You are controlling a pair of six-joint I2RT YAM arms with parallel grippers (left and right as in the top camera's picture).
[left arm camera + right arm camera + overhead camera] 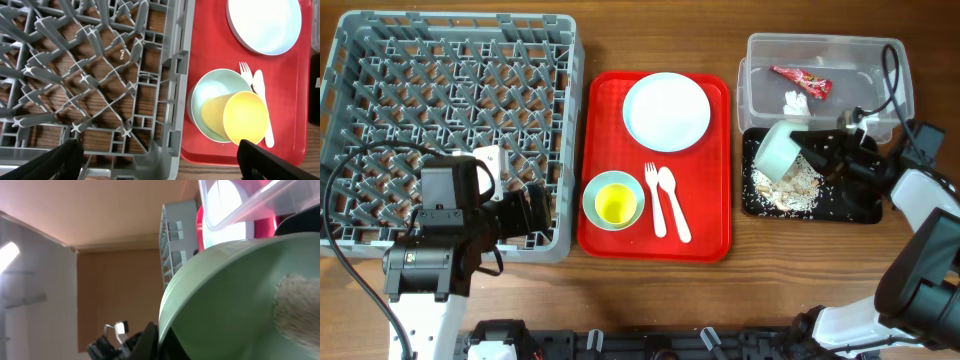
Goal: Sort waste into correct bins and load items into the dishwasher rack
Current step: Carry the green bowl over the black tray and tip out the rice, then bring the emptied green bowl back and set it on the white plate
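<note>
Tilted mint bowl (225,300), rice scraps (298,307) inside

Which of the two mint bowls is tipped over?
The bowl tilted above the black tray; the other sits upright on the red tray, holding the yellow cup.

The red serving tray (620,235) carries a pale-blue plate (666,110), a pale mint bowl (591,192) with a bright yellow cup (616,207) inside it, and a white fork (653,200) beside a white spoon (672,205). Left of the red tray, the dishwasher rack (460,20) is an even grey, its ribs and pegs forming a lattice over the brown wood-grain table (650,295). Right of the red tray, the clear tub (760,60) holds a red snack wrapper (801,80) and a white scrap (796,102), the black tray (845,210) is speckled with white-beige rice scraps (790,192), and a second mint bowl (776,150) shows a beige rice patch (300,305) inside.
</note>
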